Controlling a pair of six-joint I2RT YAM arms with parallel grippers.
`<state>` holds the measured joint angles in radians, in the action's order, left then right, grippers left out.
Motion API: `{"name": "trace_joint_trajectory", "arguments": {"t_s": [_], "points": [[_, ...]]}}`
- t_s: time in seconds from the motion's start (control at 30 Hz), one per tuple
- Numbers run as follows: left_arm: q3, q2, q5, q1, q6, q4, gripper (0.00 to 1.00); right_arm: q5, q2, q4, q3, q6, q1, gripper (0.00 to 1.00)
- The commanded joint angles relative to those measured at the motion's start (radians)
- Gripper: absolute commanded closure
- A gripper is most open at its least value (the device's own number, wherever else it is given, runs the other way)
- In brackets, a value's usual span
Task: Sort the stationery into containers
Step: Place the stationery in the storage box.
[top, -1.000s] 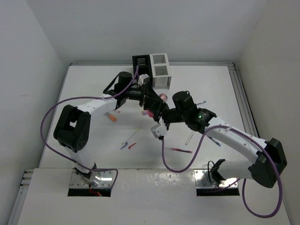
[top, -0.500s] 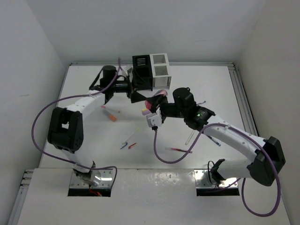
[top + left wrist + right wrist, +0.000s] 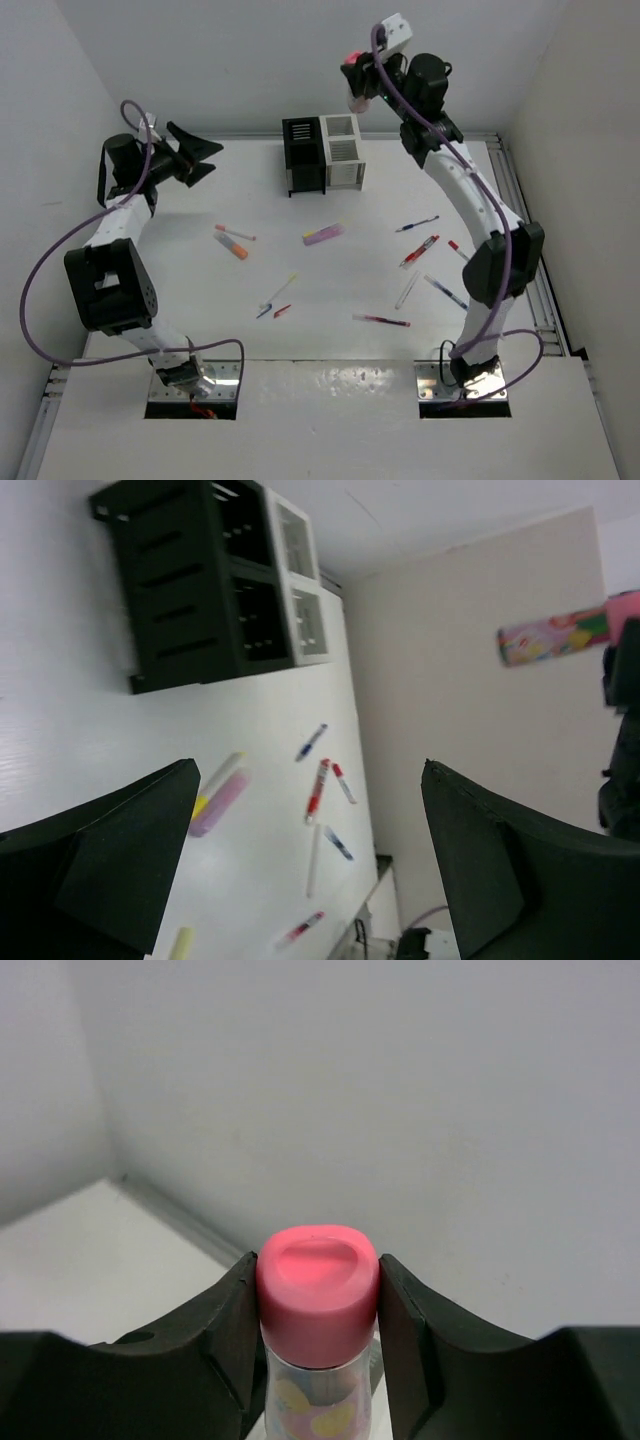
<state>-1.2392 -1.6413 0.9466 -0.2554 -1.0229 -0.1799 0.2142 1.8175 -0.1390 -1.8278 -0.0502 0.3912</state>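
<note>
My right gripper (image 3: 318,1305) is shut on a stubby pink-capped tube (image 3: 318,1295) with a patterned body, held high by the back wall (image 3: 353,78), above the containers. The joined black holder (image 3: 302,155) and white holder (image 3: 342,150) stand at the back of the table. My left gripper (image 3: 196,158) is open and holds nothing, far out to the left; its fingers (image 3: 100,865) frame the table. A lilac marker (image 3: 324,234) lies in the middle. Orange-tipped bits (image 3: 234,241) lie to the left. Red, blue and white pens (image 3: 418,250) are scattered to the right.
Two small pens (image 3: 276,298) lie near the table's middle front and a red one (image 3: 381,320) further right. A raised rail (image 3: 522,215) runs along the table's right edge. Purple cables (image 3: 60,250) loop beside both arms. Walls close in the table on three sides.
The left gripper opened and swung from the containers out to the far left. The right arm rose from mid-table to high at the back, carrying the pink-capped tube. The lilac marker now lies uncovered.
</note>
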Motion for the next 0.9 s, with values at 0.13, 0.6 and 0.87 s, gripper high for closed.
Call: {"name": "trace_joint_trajectory", "arguments": {"t_s": [0.13, 0.6, 0.87], "points": [[0.167, 0.1, -0.086, -0.114, 0.138, -0.188, 0.0, -0.107, 0.273, -0.194, -0.257, 0.36, -0.069, 1.0], [0.164, -0.046, 0.107, -0.143, 0.058, -0.334, 0.07, -0.211, 0.572, -0.501, -0.369, 0.326, -0.087, 1.0], [0.181, 0.046, 0.067, -0.128, 0.326, -0.187, 0.04, -0.246, 0.634, -0.531, -0.349, 0.309, -0.086, 1.0]]}}
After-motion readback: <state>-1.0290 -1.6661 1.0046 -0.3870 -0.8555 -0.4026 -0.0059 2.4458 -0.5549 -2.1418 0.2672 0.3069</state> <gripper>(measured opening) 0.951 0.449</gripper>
